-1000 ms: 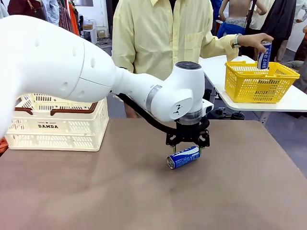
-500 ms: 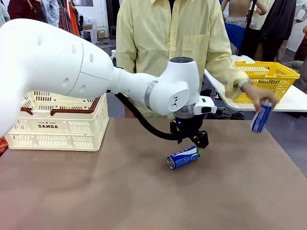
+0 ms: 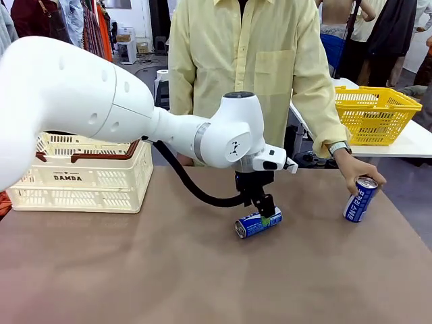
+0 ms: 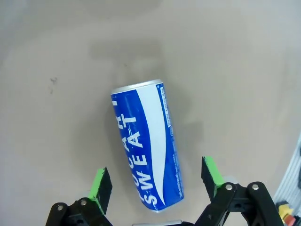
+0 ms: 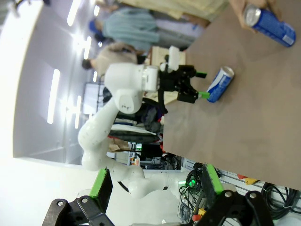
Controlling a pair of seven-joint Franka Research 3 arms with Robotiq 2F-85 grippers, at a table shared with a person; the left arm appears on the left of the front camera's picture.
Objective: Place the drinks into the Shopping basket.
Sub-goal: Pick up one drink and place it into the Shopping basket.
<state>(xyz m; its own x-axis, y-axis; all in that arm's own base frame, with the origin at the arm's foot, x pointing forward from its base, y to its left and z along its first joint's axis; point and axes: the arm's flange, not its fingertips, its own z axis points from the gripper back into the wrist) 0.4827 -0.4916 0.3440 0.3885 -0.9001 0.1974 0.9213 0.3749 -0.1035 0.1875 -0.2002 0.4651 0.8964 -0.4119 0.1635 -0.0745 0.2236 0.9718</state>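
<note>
Left end effector point(image 4: 155, 178) hangs spread over the lying blue can point(image 4: 143, 141): rigid, slick, roll-prone, judged best pinched across mid-body.

This is a robot lab dressed up as a shop. Hanging clothes point(image 3: 94, 23) fill the far left corner beyond the brown surface point(image 3: 169, 270). A yellow mesh basket point(image 3: 374, 115) sits on a white side table point(image 3: 415, 145) past the far right edge. A white robot arm point(image 3: 81, 101) reaches over the surface, cables point(image 5: 275, 195) bunch off its near edge, and long ceiling lights point(image 5: 52, 94) run overhead.
</note>
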